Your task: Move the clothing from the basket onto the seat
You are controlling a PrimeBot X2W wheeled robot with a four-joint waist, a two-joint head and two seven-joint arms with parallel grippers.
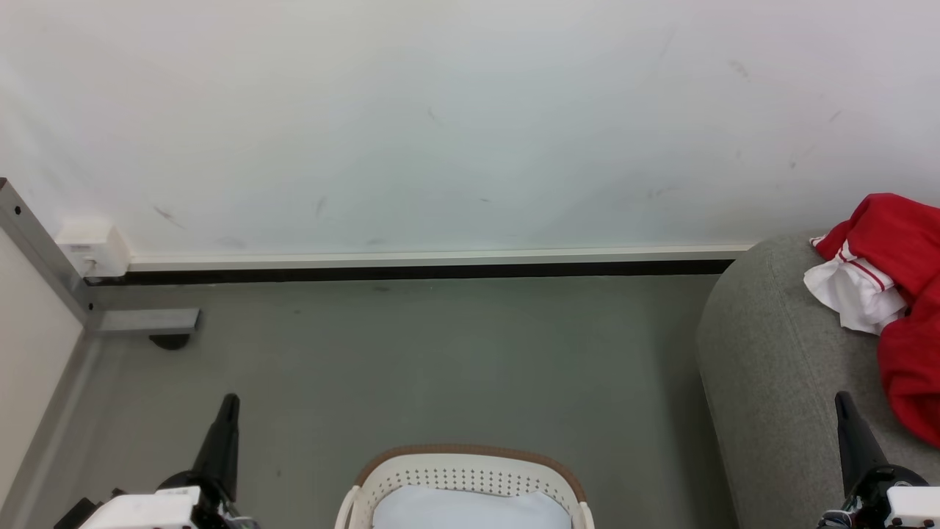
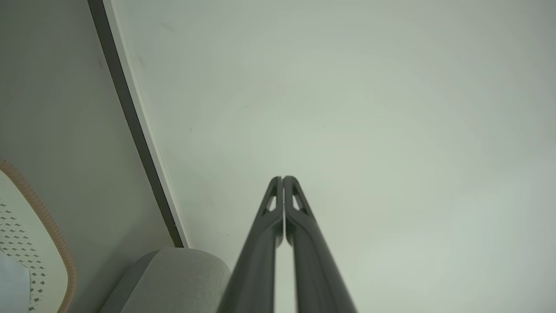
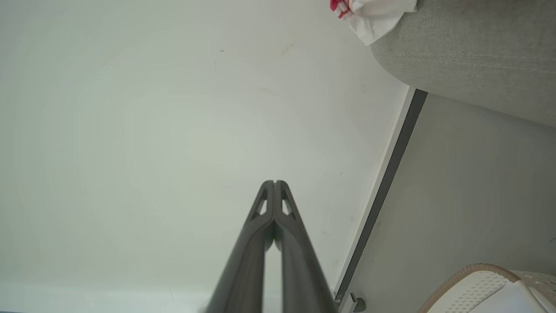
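Clothing: crumpled red, white striped-trim panel, heaped on grey seat | left claw: closed tight, empty | right claw: closed tight, empty

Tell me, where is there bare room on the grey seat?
The grey seat is bare along its rounded left edge, beside the red clothing. Its right part is crowded with clothing. The floor between baseboard and basket is bare.

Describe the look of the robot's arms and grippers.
The left gripper and right gripper match: two long, matte dark-grey fingers taper to a narrow tip, each with a triangular cut-out near its end. They spring from a rounded black base, behind which sits a boxy white wrist housing. No markings are legible.
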